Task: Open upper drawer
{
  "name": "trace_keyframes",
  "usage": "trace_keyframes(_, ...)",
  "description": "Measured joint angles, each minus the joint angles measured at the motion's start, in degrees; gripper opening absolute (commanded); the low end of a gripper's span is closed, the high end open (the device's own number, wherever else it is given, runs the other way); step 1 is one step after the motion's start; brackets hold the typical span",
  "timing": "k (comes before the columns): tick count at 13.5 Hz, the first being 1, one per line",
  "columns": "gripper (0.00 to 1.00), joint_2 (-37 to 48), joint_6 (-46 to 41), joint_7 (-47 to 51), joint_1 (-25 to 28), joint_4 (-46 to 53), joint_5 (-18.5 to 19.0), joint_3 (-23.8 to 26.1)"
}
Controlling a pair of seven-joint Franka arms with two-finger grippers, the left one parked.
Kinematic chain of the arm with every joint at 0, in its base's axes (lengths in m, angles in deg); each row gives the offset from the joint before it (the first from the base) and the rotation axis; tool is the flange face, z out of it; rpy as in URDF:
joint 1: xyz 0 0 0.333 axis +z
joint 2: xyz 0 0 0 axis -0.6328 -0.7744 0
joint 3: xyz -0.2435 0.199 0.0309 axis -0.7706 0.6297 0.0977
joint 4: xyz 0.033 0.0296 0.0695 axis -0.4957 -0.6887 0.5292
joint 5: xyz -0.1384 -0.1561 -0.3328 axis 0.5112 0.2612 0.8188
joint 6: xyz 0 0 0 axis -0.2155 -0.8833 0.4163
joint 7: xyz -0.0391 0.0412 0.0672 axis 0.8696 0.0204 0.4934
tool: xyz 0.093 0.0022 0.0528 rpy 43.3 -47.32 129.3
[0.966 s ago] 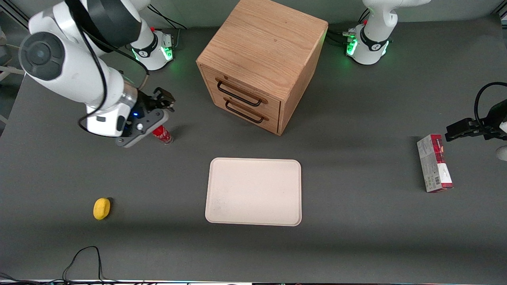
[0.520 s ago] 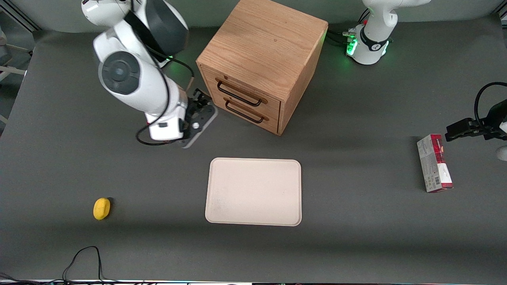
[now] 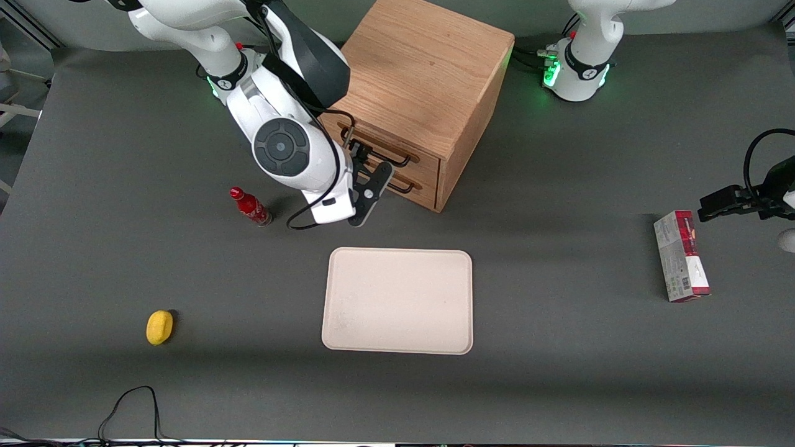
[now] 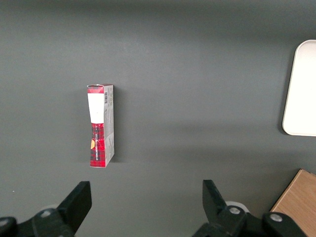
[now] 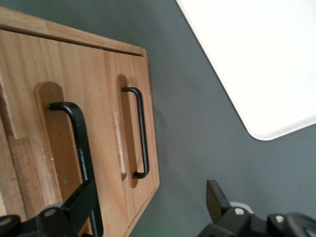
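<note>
the light oak cabinet (image 3: 415, 93) stands on the dark table (image 3: 559, 372), farther from the front camera than the cream tray (image 3: 397, 301), with its two drawer fronts turned at an angle toward the working arm's end. the upper drawer (image 3: 397, 146) is the topmost of the two, sitting flush and shut in the cabinet, its long dark bar handle (image 3: 388, 158) running across its front; the lower drawer (image 3: 407, 180) lies just beneath it with a matching handle. the gripper (image 3: 360, 155) hangs directly in front of the upper drawer, at the end of its handle nearer the working arm, with the white wrist body just beside the cabinet's front. in the right wrist view the fingers (image 5: 81, 205) stand spread apart, one dark finger lying along the upper drawer's handle (image 5: 74, 133) and seemingly against it, the other well off over the table, so nothing is clamped between them. the lower drawer's handle (image 5: 140, 131) shows just beside it in that view, with a corner of the tray (image 5: 256, 59) near. a small red bottle (image 3: 250, 207) stands upright on the table beside the arm, a yellow object (image 3: 159, 326) rests nearer the front camera at the working arm's end, and a red and white box (image 3: 680, 256) lies toward the parked arm's end.
</note>
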Motion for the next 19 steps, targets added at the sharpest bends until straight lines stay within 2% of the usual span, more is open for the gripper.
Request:
trace_keyframes(6, 1.0, -0.47, -0.97, -0.06, 2.41, -1.74, -0.27, 0.14)
trace_keyframes(19, 1.0, -0.46, -1.1, -0.07, 3.38, -4.69, -0.37, 0.15)
